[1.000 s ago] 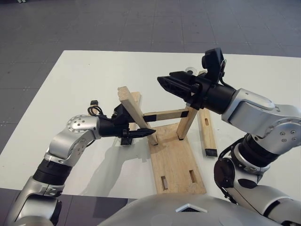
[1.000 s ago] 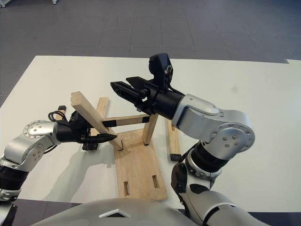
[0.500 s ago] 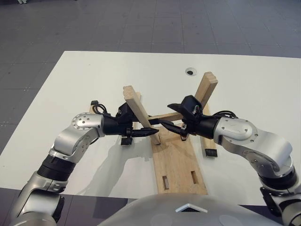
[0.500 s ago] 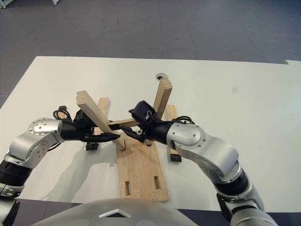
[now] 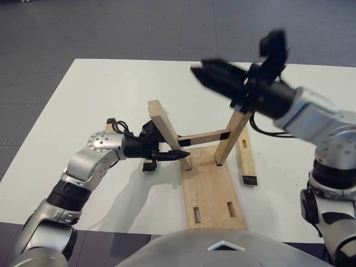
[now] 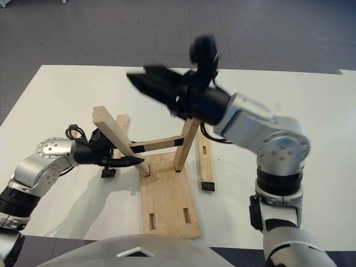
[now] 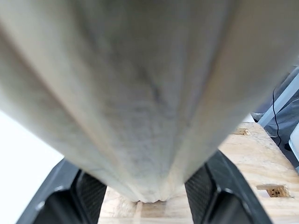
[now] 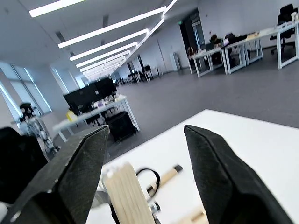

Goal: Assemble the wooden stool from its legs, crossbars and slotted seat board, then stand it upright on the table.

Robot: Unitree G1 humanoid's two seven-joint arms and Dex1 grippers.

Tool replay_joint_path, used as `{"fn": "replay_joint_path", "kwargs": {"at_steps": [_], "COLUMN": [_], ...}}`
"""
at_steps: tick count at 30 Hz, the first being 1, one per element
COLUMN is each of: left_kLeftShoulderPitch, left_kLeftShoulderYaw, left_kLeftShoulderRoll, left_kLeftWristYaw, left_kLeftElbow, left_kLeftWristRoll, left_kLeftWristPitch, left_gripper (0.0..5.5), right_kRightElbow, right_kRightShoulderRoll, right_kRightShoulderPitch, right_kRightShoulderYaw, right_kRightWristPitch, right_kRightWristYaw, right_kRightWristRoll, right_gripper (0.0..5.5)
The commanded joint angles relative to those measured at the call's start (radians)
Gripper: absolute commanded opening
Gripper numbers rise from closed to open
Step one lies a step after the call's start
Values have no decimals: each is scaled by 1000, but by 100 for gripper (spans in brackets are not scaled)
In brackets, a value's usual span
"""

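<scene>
The slotted seat board (image 5: pixel 210 192) lies flat on the white table (image 5: pixel 89 100). Two wooden legs stand in its far slots, joined by a crossbar (image 5: pixel 199 136). The left leg (image 5: pixel 164 129) leans to the left, and my left gripper (image 5: pixel 177 154) is shut on it low down. In the left wrist view that leg (image 7: pixel 140 93) sits between both fingers (image 7: pixel 88 196). The right leg (image 5: pixel 229 139) stands nearly upright. My right gripper (image 5: pixel 204 72) hovers open and empty above it, and the leg's top (image 8: pixel 127 196) shows below its fingers (image 8: pixel 70 172).
A loose wooden piece with a black end (image 5: pixel 245 158) lies on the table right of the board. Another wooden piece (image 6: pixel 121 123) lies behind the leaning leg. The near slots (image 5: pixel 229 209) of the board are open. The table's near edge is close to the board.
My right arm dipped between the legs half a second ago and has now swung up above the right leg. The right leg stayed nearly upright. The left gripper kept its hold.
</scene>
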Motion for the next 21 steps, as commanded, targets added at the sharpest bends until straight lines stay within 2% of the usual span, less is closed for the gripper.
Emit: {"fn": "replay_joint_path", "kwargs": {"at_steps": [1,5,9,13,17,21], "left_kLeftShoulderPitch": [97,66,17,-75,-172,-181], "left_kLeftShoulderYaw": [-216,-216,-223,-227,-238,-238], "left_kLeftShoulderRoll": [46,57,66,24,-45,-57], "left_kLeftWristYaw": [96,76,29,-32,-21,-11], "left_kLeftElbow": [174,187,228,347,495,495], "left_kLeftWristRoll": [421,403,394,362,372,344], "left_kLeftWristPitch": [7,-1,-41,-73,-121,-118], "left_gripper": [205,205,205,205,205,205], "right_kRightElbow": [170,303,387,378,335,326], "right_kRightShoulderRoll": [-102,-230,-295,-244,-169,-143], "right_kRightShoulderPitch": [-231,-240,-142,-50,3,24], "right_kRightShoulderYaw": [-225,-305,-280,-230,-183,-184], "right_kRightWristPitch": [-148,-166,-242,-251,-239,-221], "right_kRightWristYaw": [-233,-257,-246,-206,-178,-150], "right_kRightWristRoll": [290,97,-231,-359,-417,-444], "right_gripper": [297,297,297,297,297,297]}}
